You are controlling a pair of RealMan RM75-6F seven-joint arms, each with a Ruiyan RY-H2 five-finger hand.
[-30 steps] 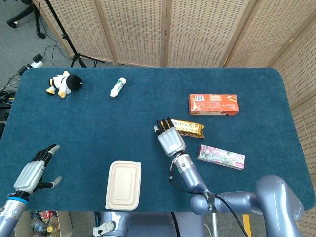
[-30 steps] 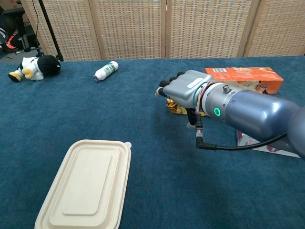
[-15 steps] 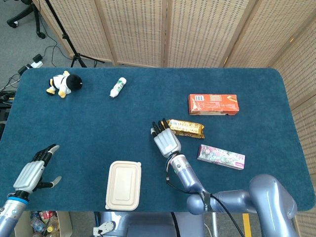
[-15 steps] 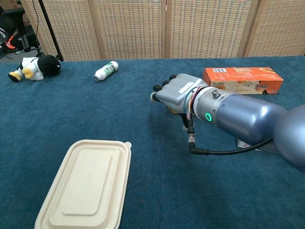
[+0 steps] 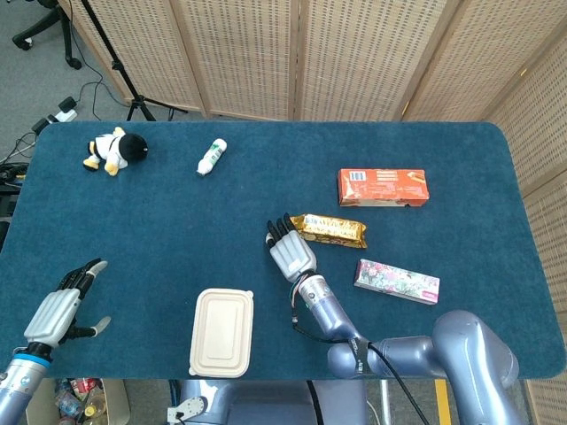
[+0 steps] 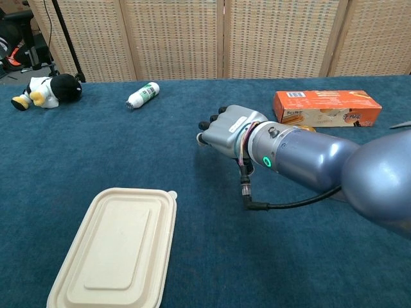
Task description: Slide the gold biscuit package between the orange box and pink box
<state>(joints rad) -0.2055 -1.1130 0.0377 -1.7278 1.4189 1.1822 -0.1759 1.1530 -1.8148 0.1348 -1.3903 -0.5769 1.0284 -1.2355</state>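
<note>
The gold biscuit package (image 5: 330,230) lies on the blue table, below the orange box (image 5: 383,187) and up-left of the pink box (image 5: 397,282). My right hand (image 5: 288,250) lies flat just left of the package's left end, fingers stretched out and holding nothing; its fingertips (image 5: 282,226) sit close by that end. In the chest view the right hand (image 6: 225,131) and forearm hide nearly all of the package, while the orange box (image 6: 327,108) shows behind them. My left hand (image 5: 60,310) hovers at the table's near left corner, fingers apart and empty.
A cream lidded food container (image 5: 221,331) lies near the front edge, left of my right arm. A small white bottle (image 5: 211,158) and a penguin plush toy (image 5: 113,150) lie at the far left. Wicker screens stand behind the table.
My right hand has drawn leftward, from over the gold package's left end to beside it, uncovering the package. The package and the left hand have stayed put.
</note>
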